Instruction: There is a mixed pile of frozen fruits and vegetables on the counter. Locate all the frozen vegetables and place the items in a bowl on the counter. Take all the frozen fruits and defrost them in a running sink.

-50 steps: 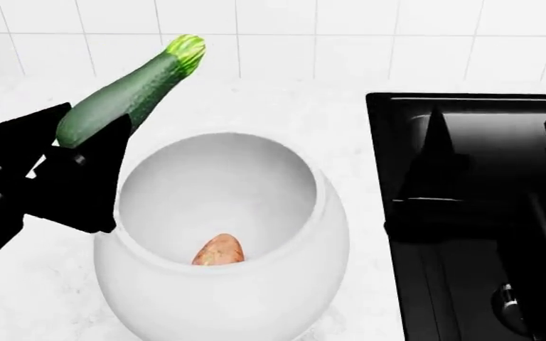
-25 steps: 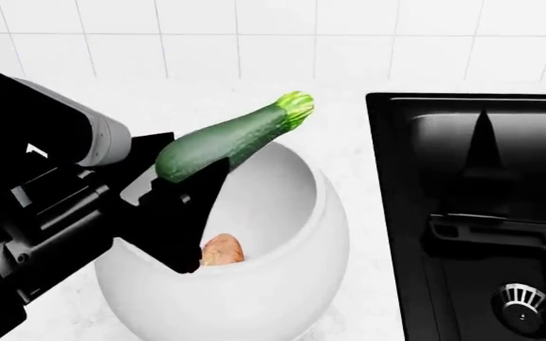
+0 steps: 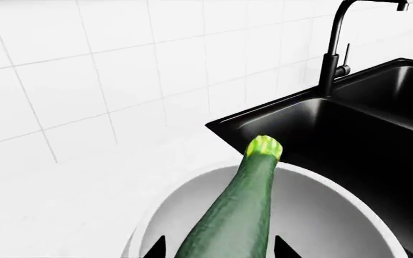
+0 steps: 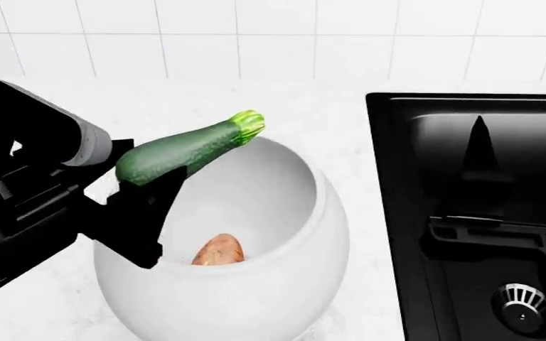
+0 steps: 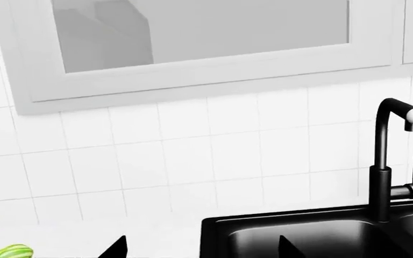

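Zucchini [image 4: 185, 151] pinched by left gripper [image 4: 145, 186] over bowl [image 4: 254, 298] rim; early release risks tip catching, rolling onto counter [image 4: 349, 121].

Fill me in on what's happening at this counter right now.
The left gripper holds the zucchini tilted above the open white bowl, pale tip pointing over the far rim. A sweet potato already lies at the bottom of the bowl. The black sink sits beside the bowl on the white counter; no water shows at the faucet. The right gripper's finger tips barely show in its wrist view, holding nothing visible.
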Robot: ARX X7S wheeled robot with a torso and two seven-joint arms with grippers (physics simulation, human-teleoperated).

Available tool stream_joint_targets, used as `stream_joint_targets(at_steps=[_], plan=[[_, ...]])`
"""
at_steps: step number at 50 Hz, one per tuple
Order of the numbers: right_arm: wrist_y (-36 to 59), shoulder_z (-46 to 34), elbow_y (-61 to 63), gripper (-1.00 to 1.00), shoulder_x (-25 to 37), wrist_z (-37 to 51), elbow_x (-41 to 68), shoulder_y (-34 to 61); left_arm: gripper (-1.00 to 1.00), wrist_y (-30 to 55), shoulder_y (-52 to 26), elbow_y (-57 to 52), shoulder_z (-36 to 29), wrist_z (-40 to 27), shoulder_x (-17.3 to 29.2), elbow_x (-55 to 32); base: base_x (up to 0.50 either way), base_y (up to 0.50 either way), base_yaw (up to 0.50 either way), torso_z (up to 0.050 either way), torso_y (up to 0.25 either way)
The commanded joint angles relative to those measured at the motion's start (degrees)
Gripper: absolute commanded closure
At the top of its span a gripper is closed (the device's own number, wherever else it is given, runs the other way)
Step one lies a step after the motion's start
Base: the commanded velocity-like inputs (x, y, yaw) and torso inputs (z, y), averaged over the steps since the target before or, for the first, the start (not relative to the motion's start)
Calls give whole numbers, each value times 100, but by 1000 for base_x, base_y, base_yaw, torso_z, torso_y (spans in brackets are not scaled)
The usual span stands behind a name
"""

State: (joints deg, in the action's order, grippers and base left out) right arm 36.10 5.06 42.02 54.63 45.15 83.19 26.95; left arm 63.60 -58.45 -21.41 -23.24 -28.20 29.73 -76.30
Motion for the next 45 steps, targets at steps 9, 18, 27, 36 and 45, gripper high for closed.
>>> stream_joint_targets(at_steps=[9, 18, 27, 36, 45], plan=[[-2, -72, -57, -100, -65, -51, -9, -2, 100, 31, -90, 94, -178, 138, -64, 1, 0, 0, 0, 0, 0], [16, -133, -77, -100, -93, -86, -11, 23, 100, 38, -127, 90, -252, 127, -147, -14, 0, 0, 0, 0, 0], [14, -122, -52, -100, -78, -74, 61, 34, 100, 7, -112, 178, -335, 215, -129, 90, 0, 0, 0, 0, 1], [-18, -22, -6, -100, -16, -16, 158, 15, -100, 7, -160, 208, -487, 264, -68, 314, 0, 0, 0, 0, 0], [-43, 1, -8, -100, -30, -35, 139, -30, -100, -60, -350, 180, -158, 8, -90, -2, 0, 0, 0, 0, 0]])
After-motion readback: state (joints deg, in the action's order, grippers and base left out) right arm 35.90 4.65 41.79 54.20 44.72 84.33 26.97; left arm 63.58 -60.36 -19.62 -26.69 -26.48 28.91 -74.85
